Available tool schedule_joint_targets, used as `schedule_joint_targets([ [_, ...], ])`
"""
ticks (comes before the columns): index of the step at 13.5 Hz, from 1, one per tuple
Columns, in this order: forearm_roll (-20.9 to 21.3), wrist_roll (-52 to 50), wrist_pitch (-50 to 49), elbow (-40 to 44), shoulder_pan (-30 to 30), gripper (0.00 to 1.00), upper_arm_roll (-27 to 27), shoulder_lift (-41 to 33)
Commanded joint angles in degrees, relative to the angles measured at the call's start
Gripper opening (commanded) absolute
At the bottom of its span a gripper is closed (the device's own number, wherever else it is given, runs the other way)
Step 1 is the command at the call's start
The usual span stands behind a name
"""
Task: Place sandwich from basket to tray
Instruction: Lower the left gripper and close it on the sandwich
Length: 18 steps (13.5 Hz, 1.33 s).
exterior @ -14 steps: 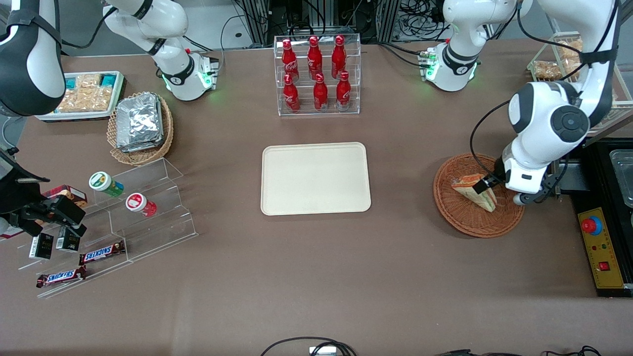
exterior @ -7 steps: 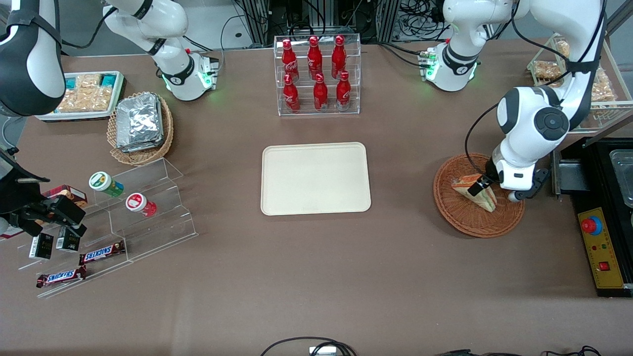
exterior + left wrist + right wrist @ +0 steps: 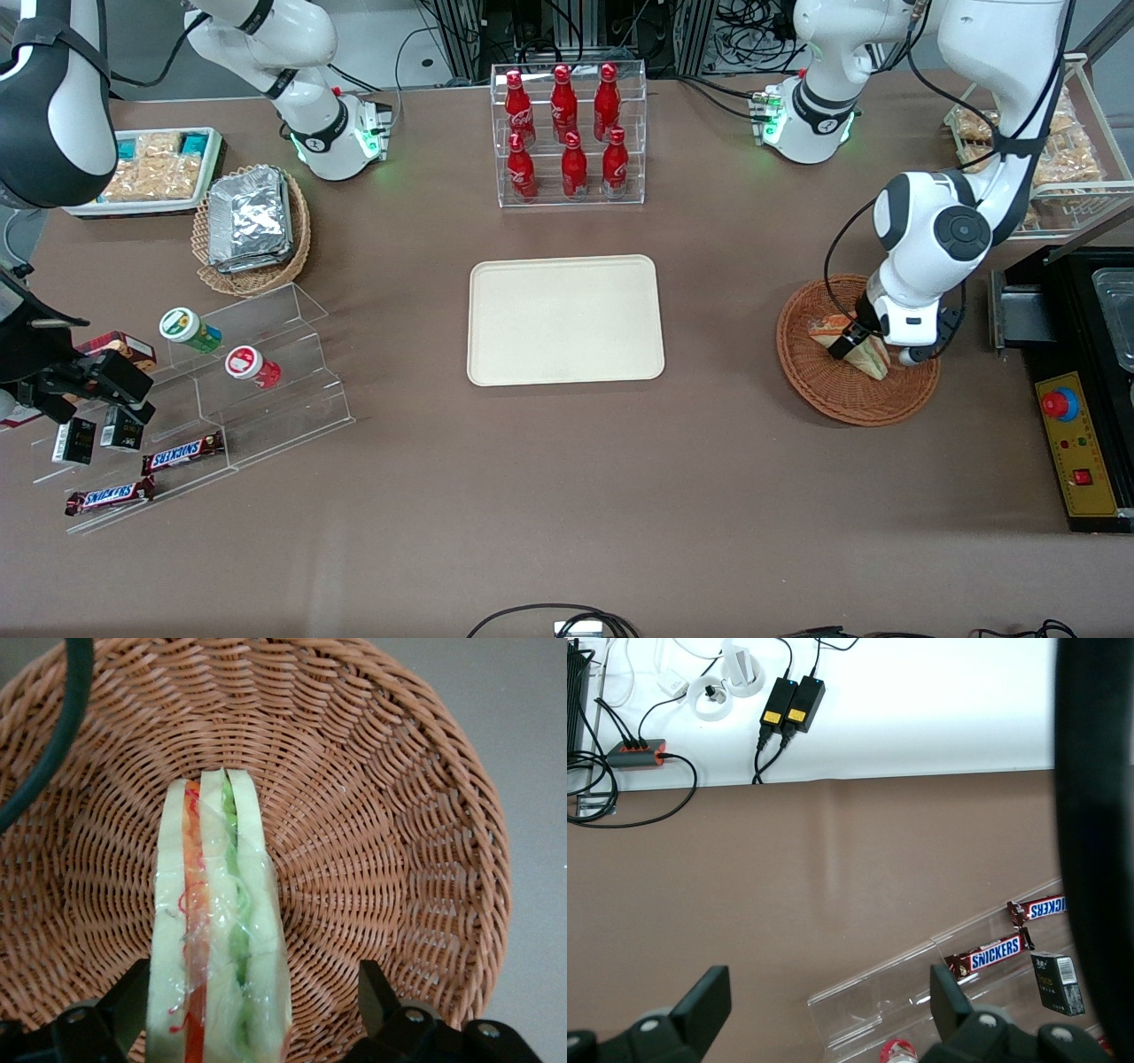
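Note:
The sandwich (image 3: 872,358), a wrapped wedge of pale bread with green, orange and red filling, lies in the round reddish-brown wicker basket (image 3: 828,394) toward the working arm's end of the table. My left gripper (image 3: 852,342) is coming down above the basket, open, with its fingers over the sandwich. In the left wrist view the sandwich (image 3: 217,930) stands between the fingers (image 3: 376,988). One finger appears beside its bread and the other stands apart from it over the basket's weave (image 3: 381,815). The cream tray (image 3: 565,319) lies bare at the table's middle.
A clear rack of red bottles (image 3: 567,133) stands farther from the camera than the tray. A black box with a red button (image 3: 1076,443) lies beside the basket at the table's end. A wire rack of bagged snacks (image 3: 1054,151) stands above it.
The left arm has moved down over the basket and its gripper has shifted slightly along the sandwich. The sandwich and basket have not moved.

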Motion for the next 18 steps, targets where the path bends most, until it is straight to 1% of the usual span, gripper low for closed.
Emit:
schedule_joint_targets([
  [1,0.9,-1.5,2.1,-0.6,-0.2,0.89,0.3,0.5],
  [2,0.9,-1.5,2.1,-0.6,-0.1,0.63,0.3,0.6],
  [3,0.9,-1.5,2.1,-0.6,-0.1,0.34,0.3,0.8],
  [4,1.0,-1.4,2.1,-0.6,-0.1,0.11,0.3,1.0],
  [5,1.1,-1.4,2.1,-0.6,-0.1,0.0,0.3,1.1],
  [8,1.2,-1.3,1.7,-0.5,-0.1,0.0,0.3,0.4],
  [10,1.2,-0.9,-0.8,0.0,-0.1,0.0,0.3,-1.7],
  [11,1.8,-0.5,-2.8,0.3,-0.1,0.0,0.3,-3.2],
  [12,4.0,0.7,-5.2,0.9,-0.1,0.0,0.3,-5.1],
  [13,4.9,2.6,-8.5,2.1,-0.1,0.0,0.3,-6.4],
  [15,5.0,7.2,-15.3,6.4,-0.2,0.0,0.1,-8.0],
  [17,4.9,10.3,-22.8,12.2,-0.7,0.0,-0.4,-8.0],
  [18,4.7,12.0,-26.2,15.3,-0.7,0.0,-1.7,-7.9],
])
